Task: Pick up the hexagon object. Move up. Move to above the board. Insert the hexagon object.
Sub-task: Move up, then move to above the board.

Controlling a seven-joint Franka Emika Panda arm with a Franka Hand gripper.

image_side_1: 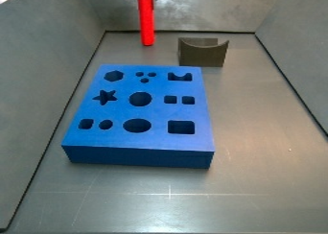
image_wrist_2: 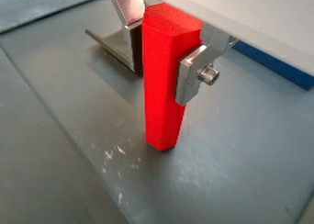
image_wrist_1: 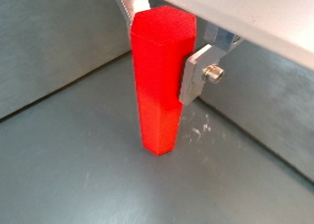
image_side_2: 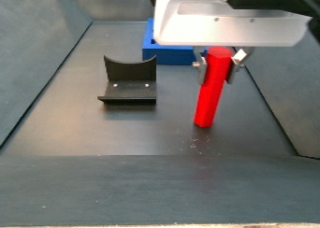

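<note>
The tool (image_wrist_1: 162, 37) is sitting at the upper part of the rod (image_wrist_1: 160, 85), with its silver fingers (image_wrist_1: 196, 72) closing in on either side of it; one plate is lying flat against a side face of the rod, and the other is showing only as a sliver behind the rod's top. Both wrist views are showing the plates tight against the red, so the tool is looking clamped on the rod (image_wrist_2: 168, 81).

The rod is standing upright, and its lower end is appearing to rest on the grey table (image_wrist_1: 73, 163), though the wrist views are not settling whether it is touching or just clear of it. In a side view the rod (image_side_2: 214, 87) is standing in front of the board (image_side_2: 169, 47), which is peeking out as a blue strip behind the white tool (image_side_2: 220, 56) body. The dark olive block (image_side_2: 127, 82) is lying beside the rod, apart from it.

In a side view from the opposite end, the board (image_side_1: 141, 113) is filling the middle of the table, with its star, circles, squares and hexagon holes facing up. The rod (image_side_1: 146, 15) is standing beyond the board's far edge, near the back wall, and the block (image_side_1: 202, 52) is sitting off the board's far corner.
</note>
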